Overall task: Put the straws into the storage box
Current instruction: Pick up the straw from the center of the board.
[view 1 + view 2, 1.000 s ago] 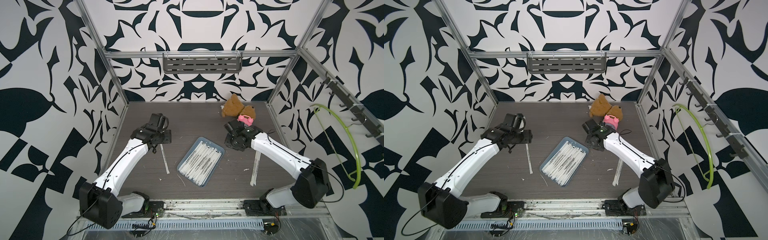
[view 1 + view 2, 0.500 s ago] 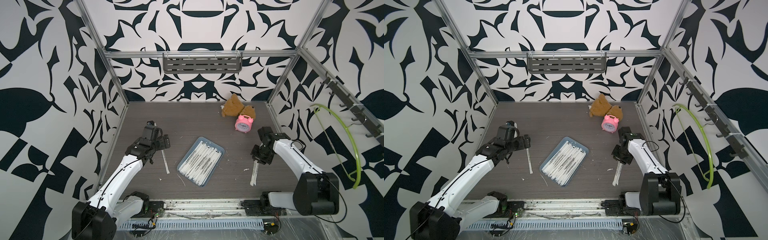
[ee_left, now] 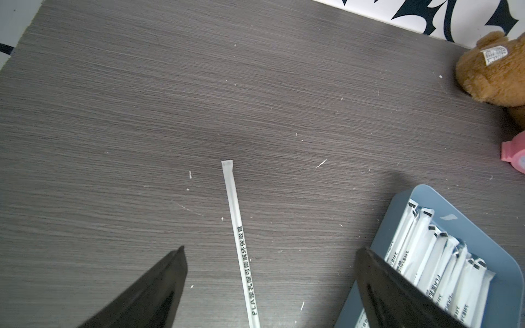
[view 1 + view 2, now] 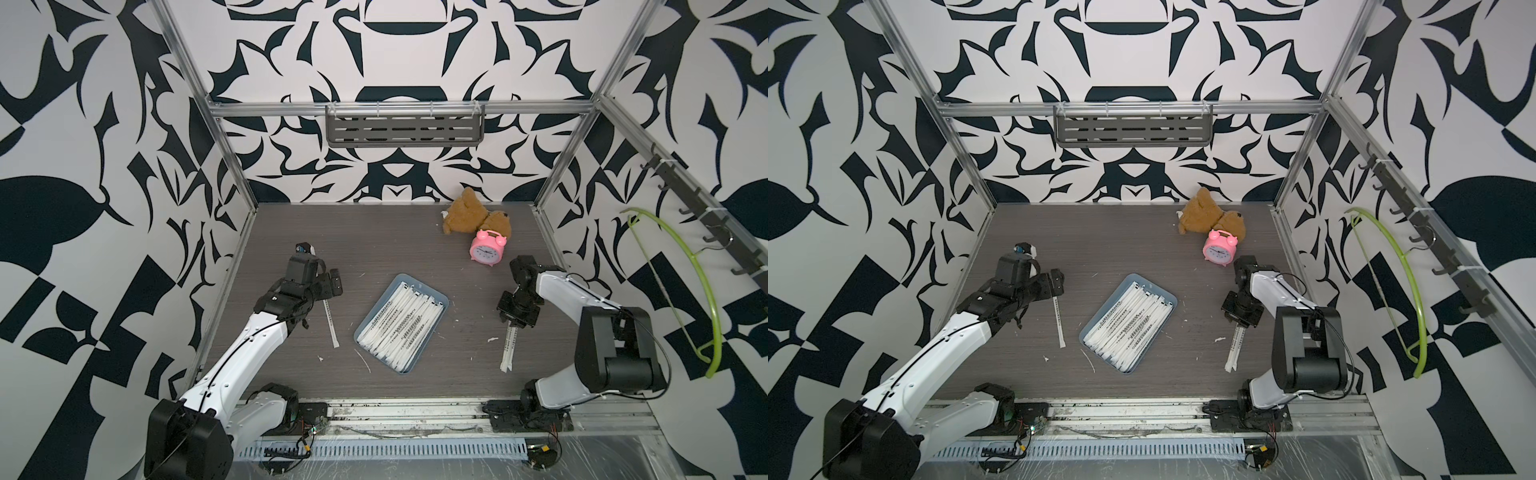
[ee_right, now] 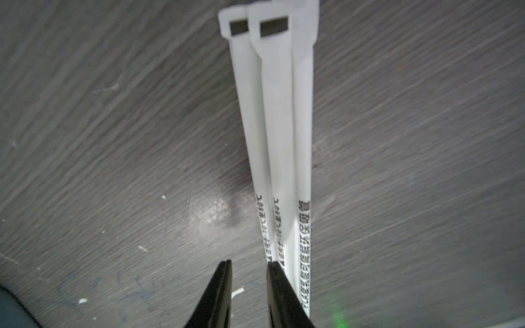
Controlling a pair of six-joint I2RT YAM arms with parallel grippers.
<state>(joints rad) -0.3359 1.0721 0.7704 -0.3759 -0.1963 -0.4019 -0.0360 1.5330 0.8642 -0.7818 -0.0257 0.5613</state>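
The storage box [image 4: 441,297] is a blue-grey tray in mid-table, seen in both top views, with several white wrapped straws [image 4: 399,328] lying in it. One loose straw [image 4: 331,325] lies left of the box. My left gripper [image 4: 330,286] hangs over its far end, open wide; in the left wrist view the straw [image 3: 238,227] runs between the spread fingers of the gripper [image 3: 270,249] without touching them. Right of the box lies a small bundle of straws [image 4: 508,350]. My right gripper [image 5: 249,262] is low over its far end, jaws slightly apart and empty, with the straws [image 5: 278,127] beside one finger.
A brown teddy bear [image 4: 469,216] and a pink alarm clock [image 4: 487,251] stand at the back right. A grey slotted shelf [image 4: 405,129] hangs on the back wall and a green hanger [image 4: 702,291] on the right wall. A thin bent white sliver [image 4: 363,359] and small scraps lie near the box.
My right arm swung from beside the clock out to the right and down over the straw bundle. My left gripper drew back over the loose straw and opened wide.
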